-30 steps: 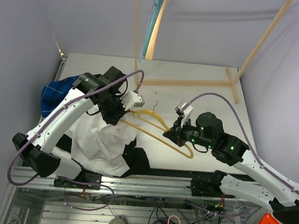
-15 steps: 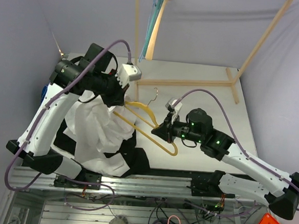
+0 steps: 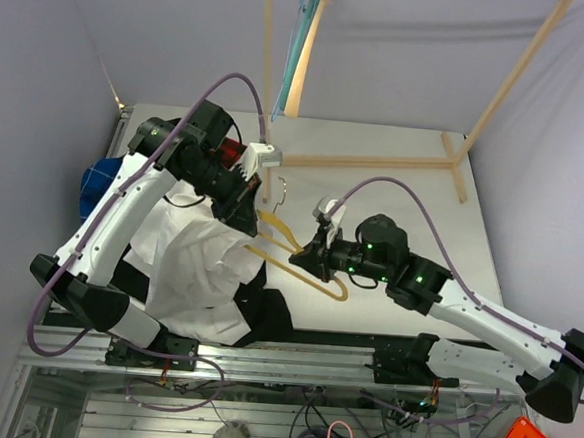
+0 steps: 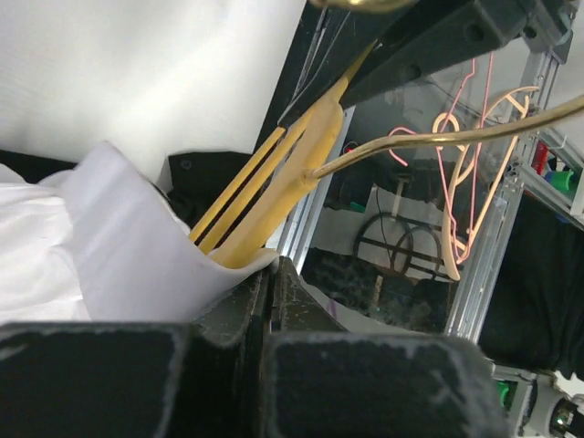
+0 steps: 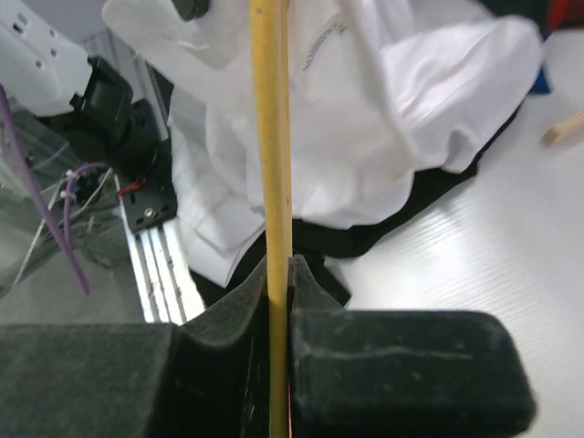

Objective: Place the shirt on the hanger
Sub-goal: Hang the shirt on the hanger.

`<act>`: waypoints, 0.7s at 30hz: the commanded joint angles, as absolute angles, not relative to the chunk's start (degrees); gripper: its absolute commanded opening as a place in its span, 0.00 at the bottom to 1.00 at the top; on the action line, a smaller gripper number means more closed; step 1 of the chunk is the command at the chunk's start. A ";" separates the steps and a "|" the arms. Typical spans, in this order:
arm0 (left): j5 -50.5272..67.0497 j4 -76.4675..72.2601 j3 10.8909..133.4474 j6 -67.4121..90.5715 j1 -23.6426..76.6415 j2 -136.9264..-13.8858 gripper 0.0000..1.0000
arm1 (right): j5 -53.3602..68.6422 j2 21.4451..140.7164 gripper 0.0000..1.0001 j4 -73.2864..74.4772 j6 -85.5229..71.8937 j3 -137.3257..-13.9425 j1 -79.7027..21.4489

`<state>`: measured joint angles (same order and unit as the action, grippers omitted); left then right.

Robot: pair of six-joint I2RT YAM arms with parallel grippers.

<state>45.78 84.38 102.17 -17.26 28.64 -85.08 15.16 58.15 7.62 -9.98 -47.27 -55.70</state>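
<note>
The white shirt (image 3: 194, 262) hangs bunched from my left gripper (image 3: 241, 203), which is shut on a fold of it (image 4: 109, 237) above the table's left side. The yellow hanger (image 3: 291, 264) is held in the air by my right gripper (image 3: 314, 261), shut on its bar (image 5: 271, 164). The hanger's left arm reaches into the shirt fabric by the left gripper (image 4: 270, 265); its hook (image 3: 282, 190) points up and back. The hanger (image 4: 292, 173) runs close past the left jaws. In the right wrist view the shirt (image 5: 392, 109) lies beyond the bar.
A black garment (image 3: 265, 312) lies under the shirt at the table's near edge. A blue plaid shirt (image 3: 99, 177) sits at the far left. A wooden rack (image 3: 376, 163) stands at the back with a teal hanger (image 3: 300, 39) on it.
My left gripper lifted the shirt, then came right toward the hanger. My right gripper carried the hanger left, bringing its arm into the shirt.
</note>
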 commanded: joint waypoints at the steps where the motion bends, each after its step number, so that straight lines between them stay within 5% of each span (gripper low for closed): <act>1: 47.11 85.96 106.24 -19.40 31.05 -83.81 0.07 | 10.73 55.17 0.00 -0.20 -6.96 -48.56 -54.06; 15: 51.37 85.95 115.24 -24.94 32.08 -81.54 0.09 | 31.75 68.05 0.00 -18.91 -14.90 -43.57 -52.67; 21: 34.92 86.04 120.03 -26.29 32.08 -80.35 0.07 | 38.53 68.90 0.00 -21.35 -15.18 -42.69 -47.40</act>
